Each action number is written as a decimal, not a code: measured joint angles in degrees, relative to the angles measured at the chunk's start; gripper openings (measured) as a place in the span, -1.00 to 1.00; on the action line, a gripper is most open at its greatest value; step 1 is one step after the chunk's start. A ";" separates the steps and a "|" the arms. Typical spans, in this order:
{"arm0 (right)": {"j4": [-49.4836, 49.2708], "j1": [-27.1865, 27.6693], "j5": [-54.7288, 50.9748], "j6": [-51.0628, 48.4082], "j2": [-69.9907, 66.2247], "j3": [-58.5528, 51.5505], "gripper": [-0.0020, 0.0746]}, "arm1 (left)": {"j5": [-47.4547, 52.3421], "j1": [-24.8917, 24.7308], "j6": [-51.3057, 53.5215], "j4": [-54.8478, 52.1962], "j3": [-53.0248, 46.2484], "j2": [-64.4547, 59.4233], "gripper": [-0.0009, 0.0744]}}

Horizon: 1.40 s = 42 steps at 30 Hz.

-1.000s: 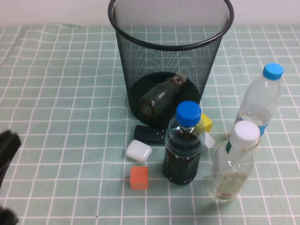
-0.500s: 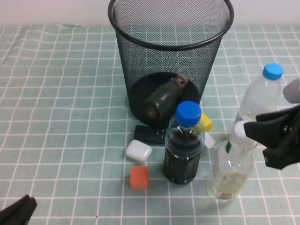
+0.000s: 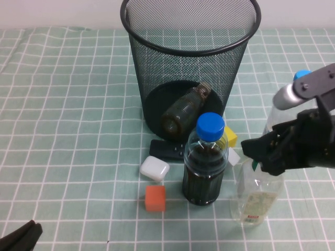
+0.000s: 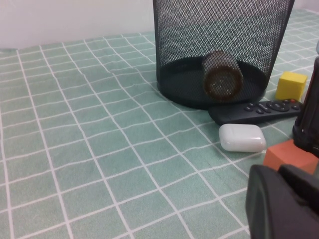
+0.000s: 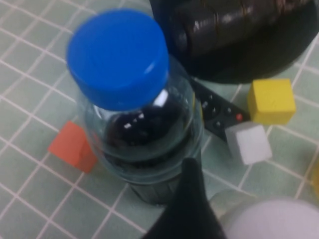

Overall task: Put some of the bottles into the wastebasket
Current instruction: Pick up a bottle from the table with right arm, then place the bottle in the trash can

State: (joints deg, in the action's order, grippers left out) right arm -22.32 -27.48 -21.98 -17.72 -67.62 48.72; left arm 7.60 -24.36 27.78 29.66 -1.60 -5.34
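The black wire-mesh wastebasket stands at the back middle. The small squat bottle lies on its side inside it and also shows in the left wrist view. The taller clear bottle with the green-red label stands at front right. Its white cap is hidden in the high view by my right gripper, which is open and hangs over the cap, with one finger beside it. My left gripper is shut and empty at the front left corner; it also shows in the left wrist view.
A blue-capped bottle of dark liquid stands just left of the clear bottle. A light-blue-capped bottle stands behind my right arm. A black remote, white case, orange cube, yellow cube and white cube lie before the wastebasket.
My right arm has come in from the right and moved left over the white-capped bottle's top. My left gripper has drawn back to the front left corner.
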 joint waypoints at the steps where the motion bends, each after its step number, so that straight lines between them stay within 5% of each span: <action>1: 0.00 0.00 -0.11 0.00 -0.70 0.00 0.36 | 0.00 0.00 0.00 -0.05 0.00 0.00 -0.98; 4: -0.13 0.00 -0.11 0.00 -1.51 0.00 0.05 | 0.00 0.00 0.00 -0.14 0.00 0.00 -0.98; 9: 0.64 0.00 -3.04 1.15 -0.64 0.42 -0.97 | 0.00 0.00 -0.08 -0.14 0.00 0.00 -0.98; 12: 5.53 0.00 -14.08 9.20 0.43 3.87 -0.95 | 0.00 0.00 -0.08 -0.14 0.00 0.00 -0.98; 20: 38.09 0.00 -47.59 34.57 2.62 25.68 -0.95 | 0.00 0.00 -0.12 -0.14 0.00 0.00 -0.99; 26: 54.00 0.00 -46.87 37.23 -2.23 48.15 -0.95 | 0.00 0.00 -0.12 -0.14 0.00 0.00 -0.99; 32: 45.10 0.00 -31.60 25.46 -15.23 71.73 -0.95 | 0.00 0.00 -0.12 -0.14 0.00 0.00 -0.99; 36: 31.17 0.00 -29.73 19.05 -26.83 84.96 -0.95 | 0.00 0.00 -0.12 -0.14 0.00 0.00 -0.99; 42: 22.92 0.00 -28.66 18.39 -43.07 95.82 -0.95 | 0.00 0.00 -0.12 -0.14 0.00 0.00 -0.99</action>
State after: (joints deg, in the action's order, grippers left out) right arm 0.60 -27.48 -50.64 0.67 -110.69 144.54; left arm 7.60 -24.36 27.66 29.52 -1.60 -5.34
